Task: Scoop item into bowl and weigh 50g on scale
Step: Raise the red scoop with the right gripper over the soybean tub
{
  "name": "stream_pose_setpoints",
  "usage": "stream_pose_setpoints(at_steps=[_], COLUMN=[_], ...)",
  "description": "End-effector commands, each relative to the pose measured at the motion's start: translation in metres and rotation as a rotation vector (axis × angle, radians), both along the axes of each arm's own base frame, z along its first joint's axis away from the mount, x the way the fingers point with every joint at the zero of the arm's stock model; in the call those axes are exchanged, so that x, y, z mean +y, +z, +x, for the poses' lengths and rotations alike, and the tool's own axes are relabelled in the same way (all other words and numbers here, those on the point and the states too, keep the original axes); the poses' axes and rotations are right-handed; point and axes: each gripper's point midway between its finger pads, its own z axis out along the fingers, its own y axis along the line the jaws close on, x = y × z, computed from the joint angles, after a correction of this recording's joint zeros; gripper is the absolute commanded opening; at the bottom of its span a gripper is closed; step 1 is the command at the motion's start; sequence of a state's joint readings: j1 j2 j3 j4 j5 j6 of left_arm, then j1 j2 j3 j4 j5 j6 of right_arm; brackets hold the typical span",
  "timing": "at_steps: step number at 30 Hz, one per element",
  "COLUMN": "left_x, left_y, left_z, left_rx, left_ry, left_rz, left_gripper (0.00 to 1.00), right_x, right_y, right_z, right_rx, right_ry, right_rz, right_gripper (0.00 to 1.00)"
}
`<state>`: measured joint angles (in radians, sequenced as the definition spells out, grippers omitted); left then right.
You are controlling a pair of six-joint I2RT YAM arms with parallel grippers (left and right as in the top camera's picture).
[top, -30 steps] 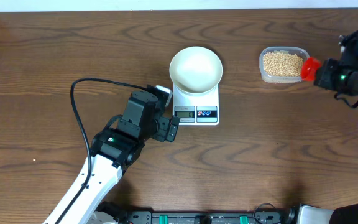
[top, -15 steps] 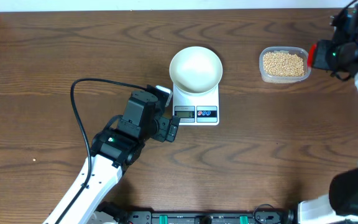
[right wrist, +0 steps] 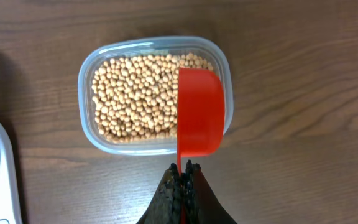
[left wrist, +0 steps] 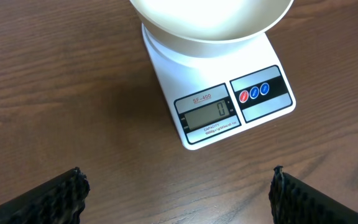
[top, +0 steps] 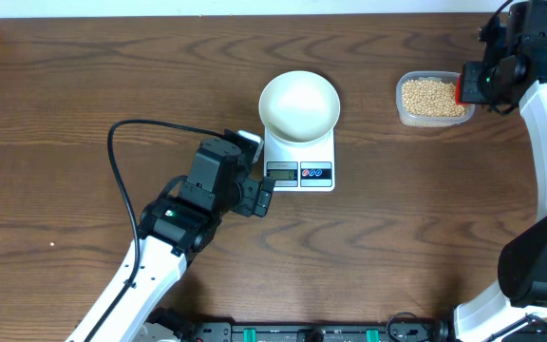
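Seemingly poised to dig, the right pincer (right wrist: 182, 171) grips the handle of a red scoop (right wrist: 197, 112), holding its cup just ahead over the beans (right wrist: 135, 99) in their clear tub (right wrist: 87, 74), while the left pincer (left wrist: 176, 186) gapes wide, short of the zeroed scale (left wrist: 229, 112) bearing the empty bowl (top: 299, 104).

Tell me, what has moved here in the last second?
The right gripper, shut on the red plastic scoop, swung forward then left, so the scoop now hangs over the clear plastic tub of small tan beans. The open left gripper, round white bowl and white digital scale stayed put.
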<state>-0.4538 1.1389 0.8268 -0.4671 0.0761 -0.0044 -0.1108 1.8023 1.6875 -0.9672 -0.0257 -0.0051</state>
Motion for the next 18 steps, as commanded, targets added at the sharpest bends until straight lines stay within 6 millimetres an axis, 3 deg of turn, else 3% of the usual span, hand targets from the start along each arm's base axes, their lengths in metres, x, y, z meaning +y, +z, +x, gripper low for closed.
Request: stream_pose_setpoints(at_steps=[1, 18], left_x=[-0.0004, -0.0004], left_y=[-0.0024, -0.0024], left_z=[-0.0009, -0.0010], left_rx=[0.013, 0.013], left_ry=[0.010, 0.010], left_rz=[-0.007, -0.007], left_gripper=[0.95, 0.95], right_x=[0.0009, 0.0074], right_y=[0.0085, 0.0117], right_z=[0.0058, 0.0151], right_rx=[-0.029, -0.068], right_ry=[0.019, 0.079], right_rz=[-0.023, -0.010], right_gripper=[0.01, 0.01])
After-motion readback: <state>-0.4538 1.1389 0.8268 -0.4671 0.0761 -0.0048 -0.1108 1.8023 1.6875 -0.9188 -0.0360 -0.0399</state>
